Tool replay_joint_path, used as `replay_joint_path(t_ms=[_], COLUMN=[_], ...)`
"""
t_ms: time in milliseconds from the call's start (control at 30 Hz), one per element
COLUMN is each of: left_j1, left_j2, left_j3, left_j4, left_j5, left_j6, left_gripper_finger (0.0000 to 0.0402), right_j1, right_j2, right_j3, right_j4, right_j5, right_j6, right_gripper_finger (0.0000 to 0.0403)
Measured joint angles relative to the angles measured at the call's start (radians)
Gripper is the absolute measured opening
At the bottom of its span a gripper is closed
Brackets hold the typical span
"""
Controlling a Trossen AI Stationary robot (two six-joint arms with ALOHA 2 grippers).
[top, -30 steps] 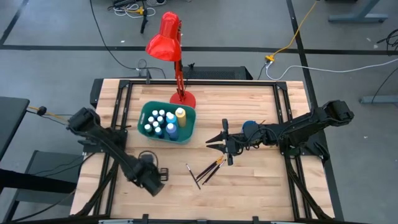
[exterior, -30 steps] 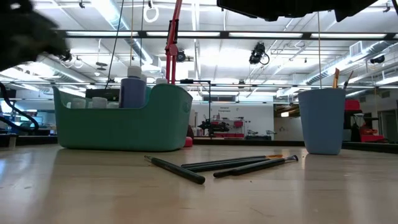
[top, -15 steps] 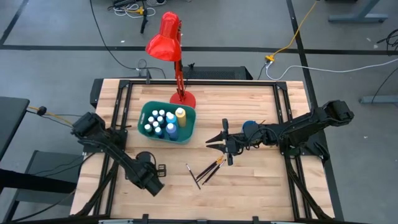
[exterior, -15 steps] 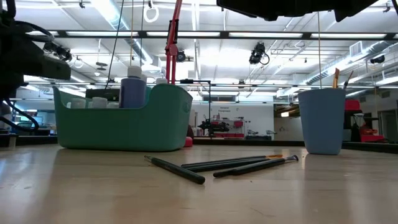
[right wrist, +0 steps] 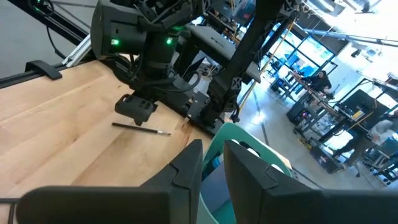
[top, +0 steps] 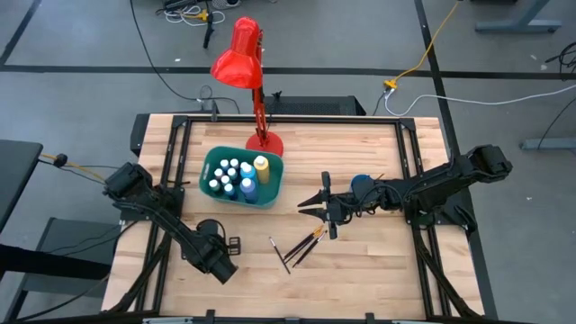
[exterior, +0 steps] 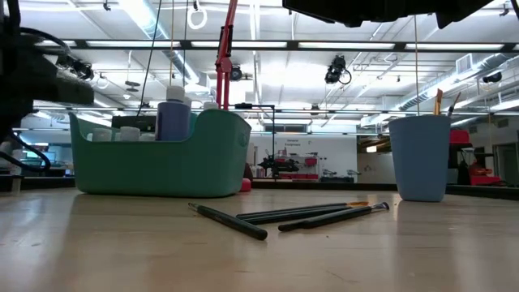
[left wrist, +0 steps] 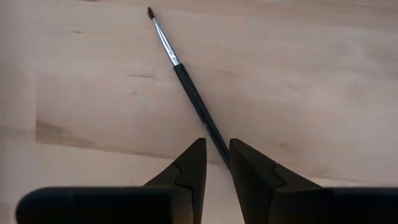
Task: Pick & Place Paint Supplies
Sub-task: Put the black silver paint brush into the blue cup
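Left gripper (left wrist: 216, 163) nearly clenched, grasping nothing, over the brush (left wrist: 186, 87) handle. Thin handle could roll or slip aside. Right gripper (top: 322, 206) likewise empty, mid-table.

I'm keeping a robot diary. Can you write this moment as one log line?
left gripper: over one brush | right gripper: beside teal bin | bottles: in bin

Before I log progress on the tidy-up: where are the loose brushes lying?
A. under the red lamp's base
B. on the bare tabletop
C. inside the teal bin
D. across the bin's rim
B: the brushes lie flat on the wooden table, apart from the teal bin.
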Motion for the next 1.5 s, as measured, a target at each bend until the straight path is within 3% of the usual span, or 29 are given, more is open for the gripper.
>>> replay_joint_path(t_ms=[433, 567, 833, 1067, 1233, 1500], left_j1=[0.013, 0.011, 0.008, -0.003, -0.043, -0.069], left_j2=[0.005, 0.005, 0.016, 0.131, 0.180, 0.215], left_j3=[-0.074, -0.074, -0.078, -0.059, -0.033, -0.020], left_j4=[0.097, 0.102, 0.109, 0.109, 0.080, 0.059], left_j5=[0.009, -0.014, -0.181, -0.253, -0.371, -0.404], left_j6=[-0.003, 0.071, 0.178, 0.182, 0.166, 0.144], left_gripper_finger=[0.0082, 0.0082, 0.0082, 0.0082, 0.0082, 0.0082], right_j1=[0.000, 0.000, 0.000, 0.000, 0.000, 0.000], right_j2=[0.000, 0.000, 0.000, 0.000, 0.000, 0.000], right_j3=[0.000, 0.000, 0.000, 0.000, 0.000, 0.000], right_j4=[0.001, 0.002, 0.001, -0.003, -0.002, 0.000], right_j5=[0.000, 0.000, 0.000, 0.000, 0.000, 0.000], right_j6=[-0.002, -0.002, -0.001, 0.000, 0.000, -0.001], right_gripper_finger=[0.0078, 0.0078, 0.0078, 0.0078, 0.0078, 0.0078])
